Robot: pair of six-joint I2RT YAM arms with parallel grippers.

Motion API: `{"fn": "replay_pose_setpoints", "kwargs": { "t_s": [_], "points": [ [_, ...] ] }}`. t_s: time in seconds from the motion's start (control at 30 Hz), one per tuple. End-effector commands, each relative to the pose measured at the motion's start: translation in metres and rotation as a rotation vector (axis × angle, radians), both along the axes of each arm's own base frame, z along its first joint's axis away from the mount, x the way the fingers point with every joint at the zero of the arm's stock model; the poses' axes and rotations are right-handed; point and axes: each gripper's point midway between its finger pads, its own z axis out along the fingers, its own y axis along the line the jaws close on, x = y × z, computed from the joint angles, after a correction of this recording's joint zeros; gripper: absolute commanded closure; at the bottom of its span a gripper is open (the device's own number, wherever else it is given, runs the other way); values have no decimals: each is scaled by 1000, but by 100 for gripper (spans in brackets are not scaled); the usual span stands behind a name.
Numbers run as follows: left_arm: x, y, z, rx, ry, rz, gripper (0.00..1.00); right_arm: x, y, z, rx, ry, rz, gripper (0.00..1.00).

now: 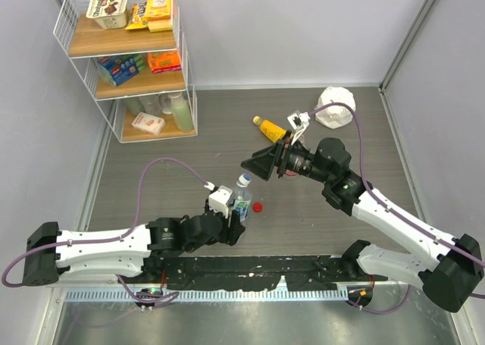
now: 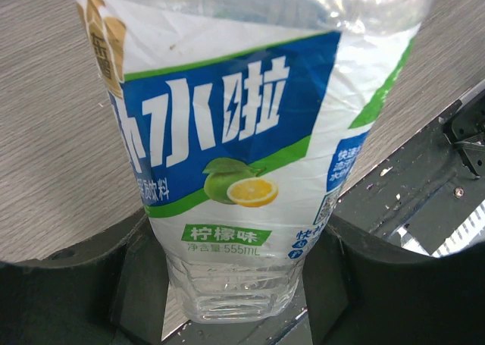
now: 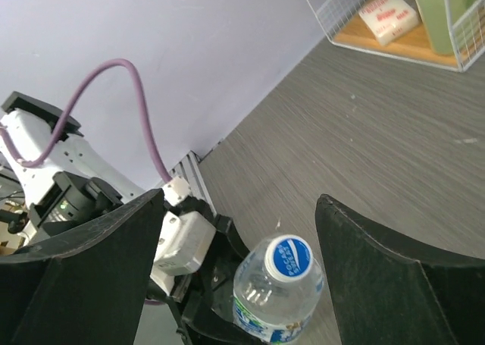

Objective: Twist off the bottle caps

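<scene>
My left gripper [image 1: 231, 222] is shut on the lower part of a clear bottle with a blue-white label [image 1: 241, 201], holding it upright; its label [image 2: 227, 155] fills the left wrist view, with the fingers [image 2: 91, 284] on both sides. Its white cap with a blue top [image 3: 292, 256] sits on the neck. My right gripper [image 3: 241, 201] hangs open above and behind the cap, touching nothing. In the top view the right gripper [image 1: 254, 167] is just beyond the bottle. A loose red cap [image 1: 258, 206] lies on the table beside the bottle. A yellow-orange bottle [image 1: 269, 127] with a yellow cap lies at the back.
A white wire shelf [image 1: 125, 57] with food packs and bottles stands at the back left. A crumpled white object [image 1: 333, 106] lies at the back right. Grey walls close in both sides. The black base rail [image 1: 250, 269] runs along the near edge.
</scene>
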Motion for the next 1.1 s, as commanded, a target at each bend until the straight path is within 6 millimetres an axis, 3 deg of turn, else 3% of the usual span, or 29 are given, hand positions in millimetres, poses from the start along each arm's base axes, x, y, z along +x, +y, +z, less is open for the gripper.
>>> {"fn": "replay_pose_setpoints", "kwargs": {
  "t_s": [0.0, 0.27, 0.4, 0.67, 0.87, 1.07],
  "points": [
    [10, -8, 27, -68, -33, 48, 100, 10, -1, 0, -31, 13, -41, 15],
    [12, -7, 34, -77, -48, 51, 100, 2, 31, -27, -109, 69, 71, 17],
    [11, -8, 33, -78, -46, 45, 100, 1, 36, -43, -157, 103, 66, 18],
    [12, -6, 36, -90, -49, 50, 100, -6, 35, -49, -135, 129, 81, 38],
    [12, -3, 39, -108, -56, 60, 100, -15, 35, -51, -118, 137, 113, 65],
    [11, 0, 40, -126, -52, 61, 100, -11, 26, -44, -119, 104, 55, 75]
  ]
}}
